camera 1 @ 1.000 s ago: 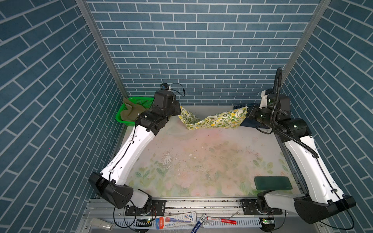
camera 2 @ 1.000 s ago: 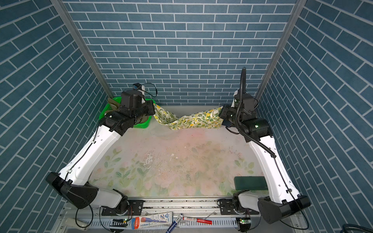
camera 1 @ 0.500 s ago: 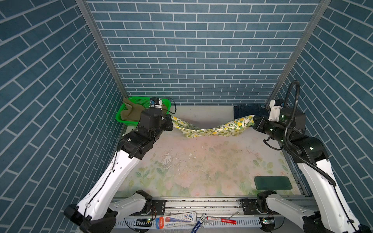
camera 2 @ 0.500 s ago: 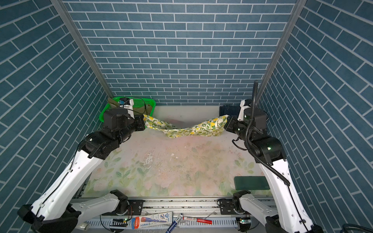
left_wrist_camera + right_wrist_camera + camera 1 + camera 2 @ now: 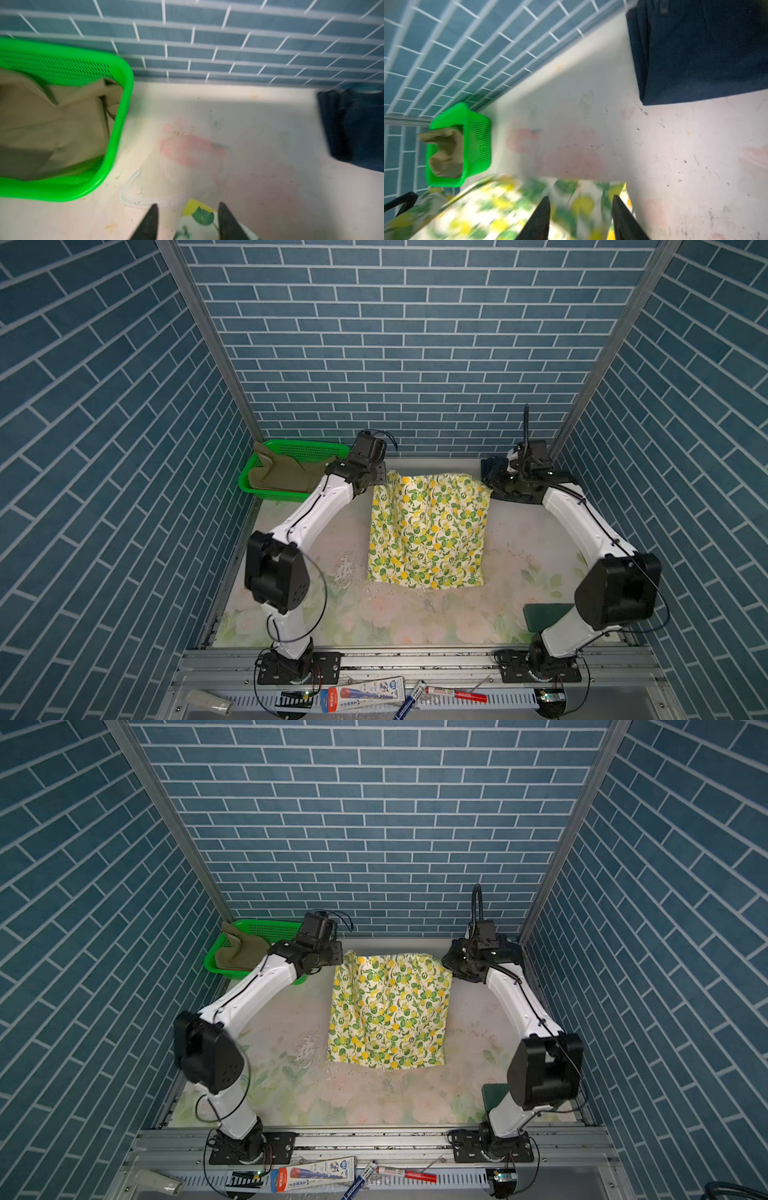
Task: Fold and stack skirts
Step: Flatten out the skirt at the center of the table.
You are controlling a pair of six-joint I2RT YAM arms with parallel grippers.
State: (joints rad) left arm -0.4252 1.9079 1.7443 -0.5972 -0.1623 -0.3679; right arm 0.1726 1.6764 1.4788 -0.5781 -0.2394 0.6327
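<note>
The lemon-print skirt is still dropping onto the table. The left gripper and right gripper sit at its far corners, jaws parted.

Lemon-print skirt is still dropping onto the table.

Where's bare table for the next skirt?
Front strip, between the lemon skirt's hem and the front rail, left of the dark green pad. Narrower lane between that skirt and the right arm. Back edge is crowded: green basket with the khaki skirt, left gripper, right gripper, denim skirt.
</note>
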